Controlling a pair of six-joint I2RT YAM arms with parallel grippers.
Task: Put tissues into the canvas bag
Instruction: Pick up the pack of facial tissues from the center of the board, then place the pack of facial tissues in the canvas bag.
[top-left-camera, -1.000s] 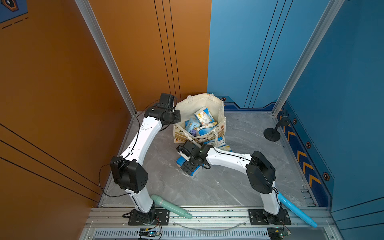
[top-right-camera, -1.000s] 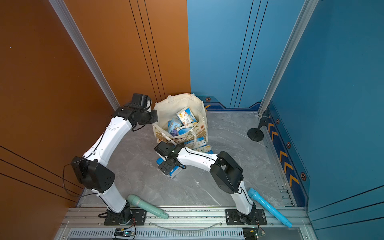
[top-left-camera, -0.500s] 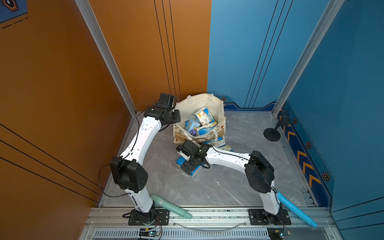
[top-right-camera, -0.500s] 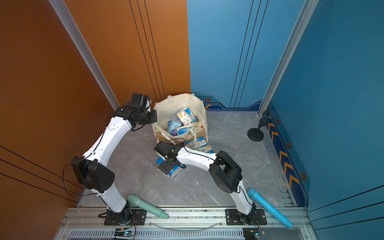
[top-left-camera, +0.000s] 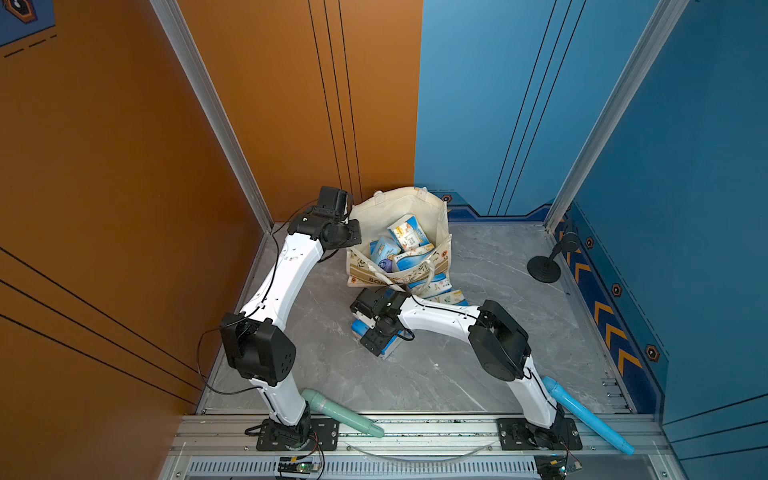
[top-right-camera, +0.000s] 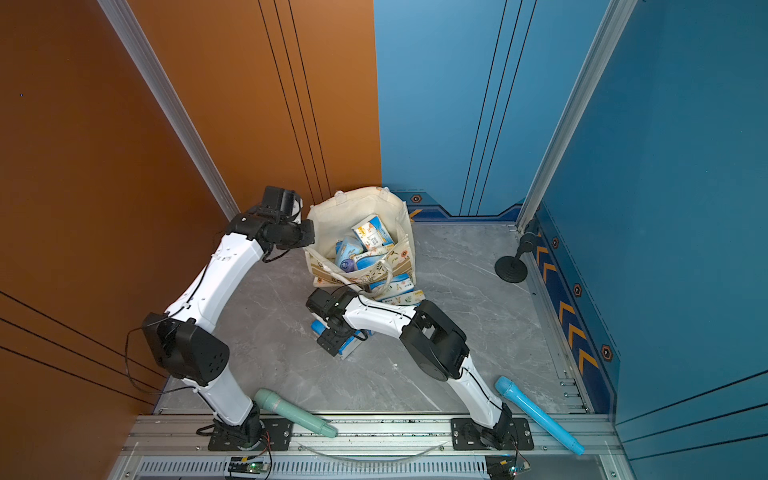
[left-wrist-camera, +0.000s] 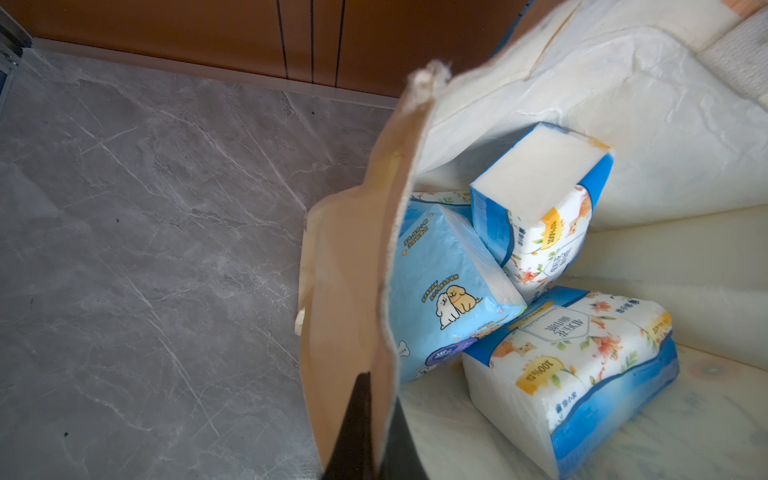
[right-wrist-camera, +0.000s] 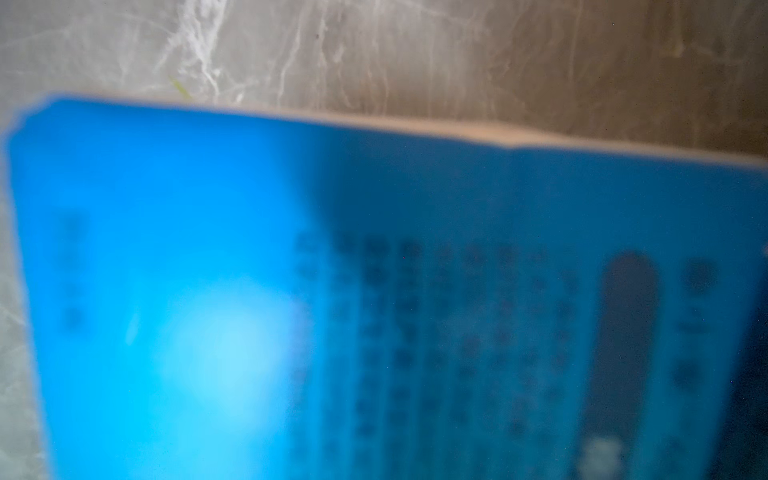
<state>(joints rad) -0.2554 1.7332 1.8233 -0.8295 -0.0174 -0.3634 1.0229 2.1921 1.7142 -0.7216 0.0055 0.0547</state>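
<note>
Blue-and-white floral tissue packs (left-wrist-camera: 582, 365), several piled inside cream canvas bag (left-wrist-camera: 623, 83)

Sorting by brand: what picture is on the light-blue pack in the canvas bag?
The light-blue pack shows two cartoon puppies, white and tan; best in left wrist view.

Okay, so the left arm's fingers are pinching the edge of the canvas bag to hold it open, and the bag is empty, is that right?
Not quite: the bag is not empty. The left wrist view shows at least three tissue packs lying inside the canvas bag. The rest holds: the left fingers are shut on the bag's edge, holding it open.
</note>
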